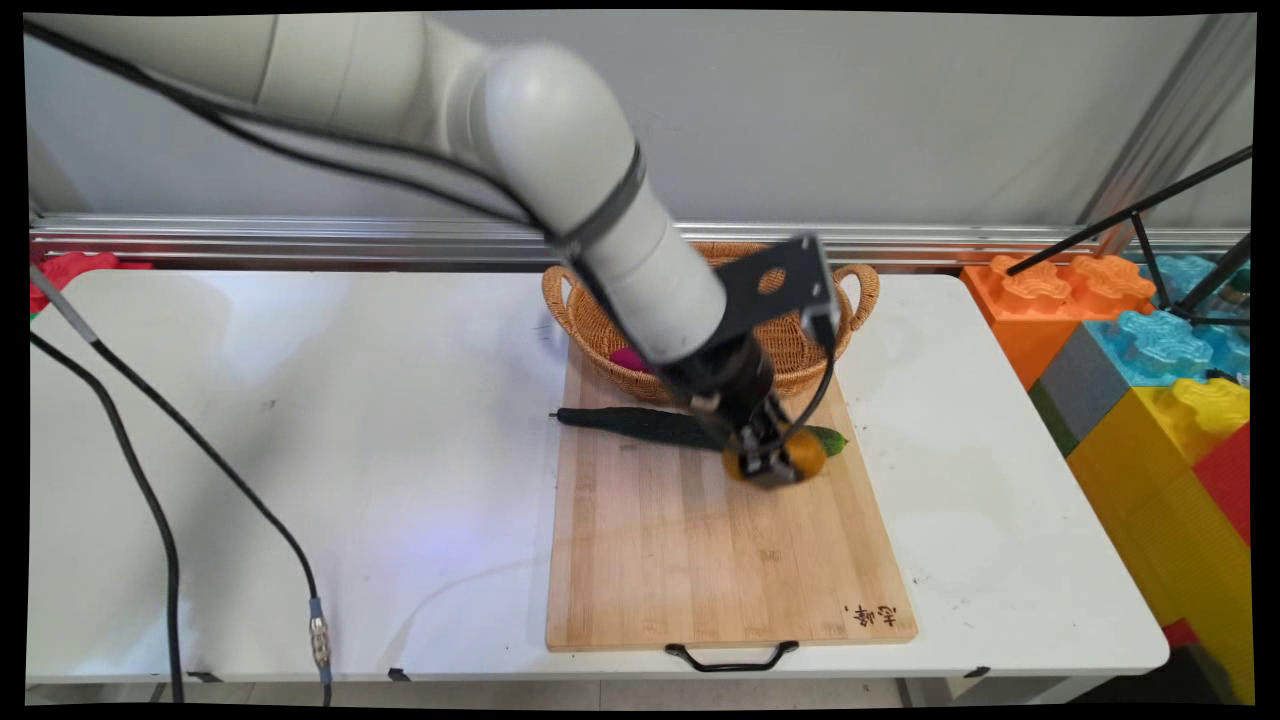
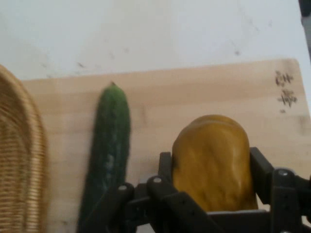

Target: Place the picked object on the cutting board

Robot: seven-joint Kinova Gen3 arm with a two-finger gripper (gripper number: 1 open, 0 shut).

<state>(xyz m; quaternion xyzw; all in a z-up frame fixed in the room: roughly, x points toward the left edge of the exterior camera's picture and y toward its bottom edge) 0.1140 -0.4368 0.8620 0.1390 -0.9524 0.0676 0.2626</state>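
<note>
Arm's forearm covers much of the wicker basket [image 1: 858, 290] from my main view; only a bit of something magenta [image 1: 630, 358] shows inside it, and I can't tell what it is. The cucumber [image 1: 640, 424] is cut in two by the gripper [image 1: 772, 463]: long dark stretch to the left, a short green tip poking out on the right. In the hand view the cucumber [image 2: 108, 150] runs out of the bottom edge, and only a curved slice of the basket [image 2: 22, 160] shows at the left.

Writing: two dark characters burned into the cutting board [image 1: 700, 560] at its near right corner; I can't read them. Same mark sits at the far right of the board [image 2: 160, 104] in the hand view, too soft to read.

The gripper [image 2: 214, 194] is pinching a yellow-orange fruit [image 2: 214, 160], one finger on each side, low over the board. In the main view the fruit [image 1: 806, 455] sits just on the near side of the cucumber, the two close together. I can't tell whether the fruit rests on the wood. The board's black handle [image 1: 732, 660] hangs at the white table [image 1: 300, 420] edge.
</note>
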